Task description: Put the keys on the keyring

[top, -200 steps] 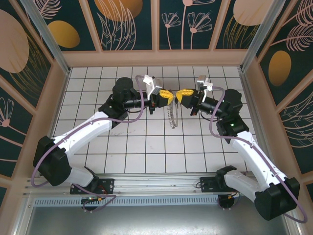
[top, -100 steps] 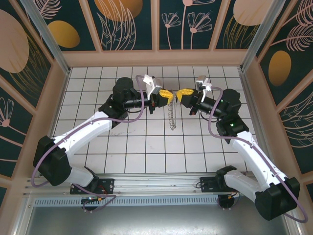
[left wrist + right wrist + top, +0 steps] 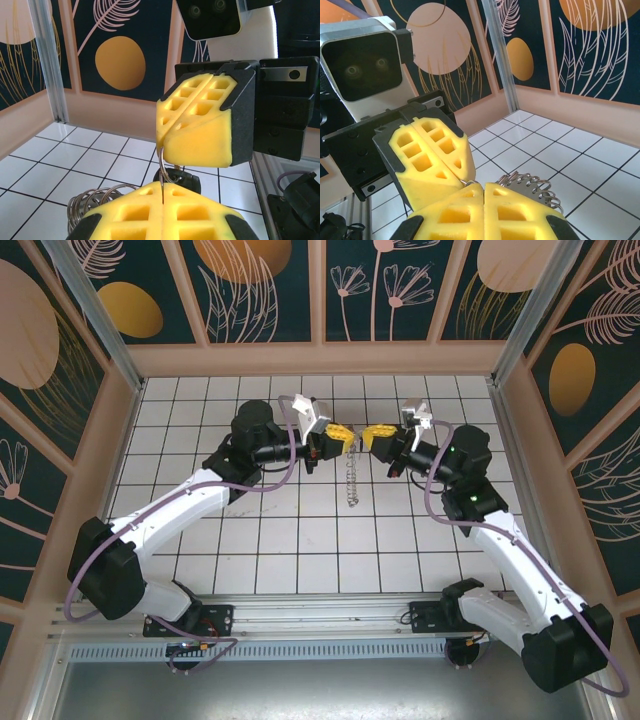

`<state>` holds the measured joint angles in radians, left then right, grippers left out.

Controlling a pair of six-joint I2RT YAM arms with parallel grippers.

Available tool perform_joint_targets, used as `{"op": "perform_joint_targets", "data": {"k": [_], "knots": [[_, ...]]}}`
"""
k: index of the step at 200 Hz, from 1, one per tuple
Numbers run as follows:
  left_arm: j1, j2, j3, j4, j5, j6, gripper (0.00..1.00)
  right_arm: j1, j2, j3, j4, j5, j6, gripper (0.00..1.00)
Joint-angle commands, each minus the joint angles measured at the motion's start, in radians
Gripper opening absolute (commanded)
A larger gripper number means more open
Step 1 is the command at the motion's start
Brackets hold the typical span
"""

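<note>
"Yellow foam pads point(image 3: 200, 145), honeycomb cut-outs, square-edged, with black hard shells point(image 3: 245, 115) behind them. Same build on the left gripper point(image 3: 344, 436) and the right gripper point(image 3: 370, 434)." (Ana)

"Counts?" (Raj)

"Two arms point(image 3: 180, 505), two grippers, four pads. One keyring point(image 3: 350, 478): a thin silvery wire loop, floppy, fringed with tiny metal rings. Too many and too small to count. From the top camera it reads like a chain." (Ana)

"Where is it?" (Raj)

"The pinch point sits toward 12 o'clock from the middle of the white-tiled table point(image 3: 300, 540). The left gripper is at its 9 and the right gripper at its 3, tips almost touching. The keyring trails from there toward 6 o'clock. Can't tell whether its lower end touches the tiles." (Ana)

"Fingers?" (Raj)

"Left: pads pressed together, no gap. The left wrist camera shows bare wire running straight into the seam, so it is pinching the keyring. Right: pads also pressed flat together. The wire meets their lower edge, but can't tell if it goes inside that seam." (Ana)

"Key?" (Raj)

"One key point(image 3: 179, 181) seen. Black rounded head, slightly glossy, at the wire loop just under the right pads, at 6 o'clock from them in the left wrist view. The blade can't be made out. The bunched rings sit at 8 o'clock from the head, low over glossy white tiles with dark grout." (Ana)
</note>
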<state>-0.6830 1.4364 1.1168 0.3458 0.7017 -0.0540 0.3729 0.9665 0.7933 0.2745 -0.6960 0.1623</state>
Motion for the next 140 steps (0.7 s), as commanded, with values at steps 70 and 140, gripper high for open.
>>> {"op": "perform_joint_targets", "data": {"k": [70, 140], "knots": [[-0.004, -0.063, -0.012, 0.145, 0.031, -0.027, 0.0, -0.033, -0.02, -0.048, -0.042, 0.072, 0.019, 0.0], [-0.006, -0.053, -0.018, 0.155, 0.055, -0.044, 0.0, -0.033, -0.011, -0.036, 0.046, -0.003, 0.096, 0.0]]}}
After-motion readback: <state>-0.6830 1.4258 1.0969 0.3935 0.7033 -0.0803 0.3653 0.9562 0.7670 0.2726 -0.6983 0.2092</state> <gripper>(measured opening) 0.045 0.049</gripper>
